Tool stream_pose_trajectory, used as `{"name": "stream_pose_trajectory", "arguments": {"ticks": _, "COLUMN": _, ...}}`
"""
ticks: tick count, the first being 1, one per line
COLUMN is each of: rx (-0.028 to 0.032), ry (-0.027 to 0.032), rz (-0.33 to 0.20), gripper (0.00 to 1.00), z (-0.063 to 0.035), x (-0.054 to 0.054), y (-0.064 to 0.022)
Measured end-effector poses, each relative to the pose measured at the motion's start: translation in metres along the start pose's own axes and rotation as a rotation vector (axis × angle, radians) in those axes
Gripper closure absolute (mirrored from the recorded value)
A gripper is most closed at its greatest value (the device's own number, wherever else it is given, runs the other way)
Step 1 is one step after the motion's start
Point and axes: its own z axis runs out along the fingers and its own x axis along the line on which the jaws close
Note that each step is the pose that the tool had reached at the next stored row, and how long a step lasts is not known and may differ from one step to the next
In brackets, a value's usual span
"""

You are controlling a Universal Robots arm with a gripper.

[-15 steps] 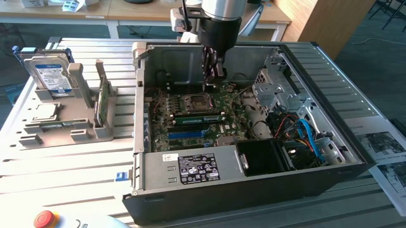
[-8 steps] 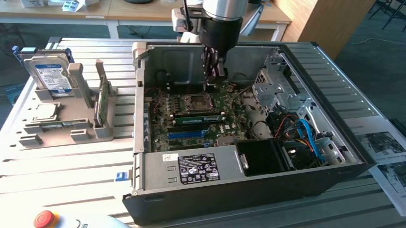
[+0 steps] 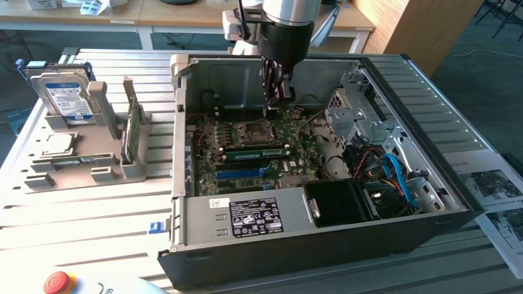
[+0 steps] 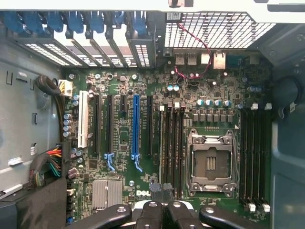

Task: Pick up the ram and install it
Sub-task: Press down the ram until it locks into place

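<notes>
In the exterior view, the black robot fingers (image 3: 280, 92) are seen closed on nothing, inside the open black metal computer case (image 3: 457, 202) on the slatted bench (image 3: 90, 214), above the large green motherboard (image 3: 237, 171). The ram (image 3: 257, 152), a long narrow green circuit-board stick, appears seated on edge beside the square silver processor socket (image 3: 249, 131). A similar green stick (image 3: 133, 128) is held in a grey plastic stand (image 3: 90, 171), well apart.

In the wrist view, the closed fingers (image 4: 162, 212) are pointed at the dark memory slots (image 4: 171, 148). If the ram is only half latched, an off-centre push could tilt it, and the board could be strained
</notes>
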Motion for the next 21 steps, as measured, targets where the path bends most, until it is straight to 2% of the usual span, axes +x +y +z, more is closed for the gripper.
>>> {"name": "stream_pose_trajectory", "arguments": {"ticks": 11, "rx": 0.0005, "ry": -0.0002, "rz": 0.0, "gripper": 0.9, "z": -0.0045, "x": 0.0002, "y": 0.0}}
{"name": "stream_pose_trajectory", "arguments": {"ticks": 17, "rx": 0.0137, "ry": -0.004, "rz": 0.0, "gripper": 0.9, "z": -0.0046, "x": 0.0002, "y": 0.0}}
{"name": "stream_pose_trajectory", "arguments": {"ticks": 21, "rx": 0.0149, "ry": -0.0048, "rz": 0.001, "gripper": 0.9, "z": -0.0046, "x": 0.0002, "y": 0.0001}}
